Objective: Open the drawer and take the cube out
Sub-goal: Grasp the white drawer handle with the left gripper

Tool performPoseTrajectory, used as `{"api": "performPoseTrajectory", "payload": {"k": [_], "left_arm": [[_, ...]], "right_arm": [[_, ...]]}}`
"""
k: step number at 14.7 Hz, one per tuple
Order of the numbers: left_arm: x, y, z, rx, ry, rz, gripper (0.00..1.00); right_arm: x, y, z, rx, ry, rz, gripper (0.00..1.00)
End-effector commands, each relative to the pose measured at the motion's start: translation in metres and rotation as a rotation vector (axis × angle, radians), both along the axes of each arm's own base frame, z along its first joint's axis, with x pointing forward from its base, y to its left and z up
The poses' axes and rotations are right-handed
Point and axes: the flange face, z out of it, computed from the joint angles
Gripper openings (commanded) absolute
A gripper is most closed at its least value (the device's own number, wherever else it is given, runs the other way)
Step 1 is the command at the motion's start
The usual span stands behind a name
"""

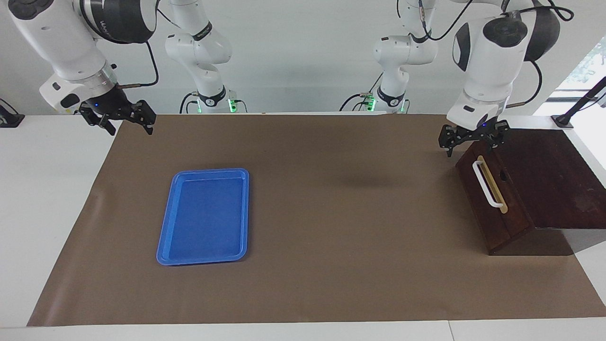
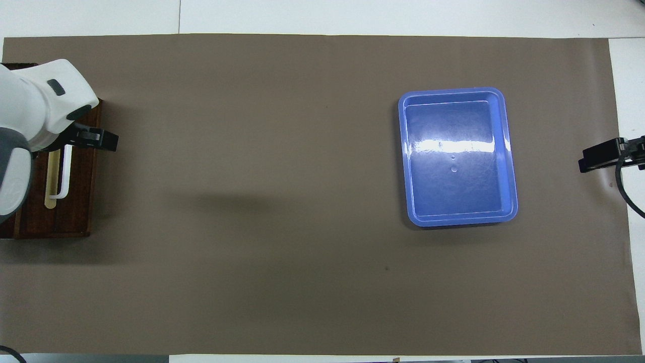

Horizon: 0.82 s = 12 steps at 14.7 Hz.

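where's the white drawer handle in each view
Facing view: the white handle sits on the drawer front at the picture's right edge, below the left gripper.
Overhead view: handle at the left edge, partly under the left arm.
Shared landmark: the blue tray.

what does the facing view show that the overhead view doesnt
Only the facing view shows both arm bases, the box's top and the open left gripper just above the drawer's upper edge, not on the handle. Only the overhead view shows the white arm housing covering part of the drawer front. Both show the closed drawer, the blue tray, the open right gripper waiting, and no cube.
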Motion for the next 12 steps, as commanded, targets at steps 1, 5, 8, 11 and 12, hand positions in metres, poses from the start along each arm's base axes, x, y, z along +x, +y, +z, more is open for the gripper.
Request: {"api": "performPoseTrajectory", "payload": {"k": [1, 5, 8, 11, 12], "left_arm": [[0.008, -0.002, -0.046, 0.127, -0.049, -0.119, 1.0], [0.015, 0.036, -0.114, 0.112, -0.037, -0.126, 1.0], [0.008, 0.066, -0.127, 0.108, -0.019, -0.08, 1.0], [-0.003, 0.075, -0.141, 0.103, 0.002, -0.054, 1.0], [-0.006, 0.076, -0.144, 0.1, 0.002, -0.049, 1.0]], "right_arm": [[-0.008, -0.005, 0.002, -0.018, 0.014, 0.005, 1.0], [-0.008, -0.006, 0.002, -0.015, 0.015, 0.034, 1.0], [-0.008, -0.006, 0.002, -0.016, 0.014, 0.034, 1.0], [-0.008, -0.006, 0.002, -0.017, 0.014, 0.034, 1.0], [-0.008, -0.006, 0.002, -0.017, 0.014, 0.034, 1.0]]}}
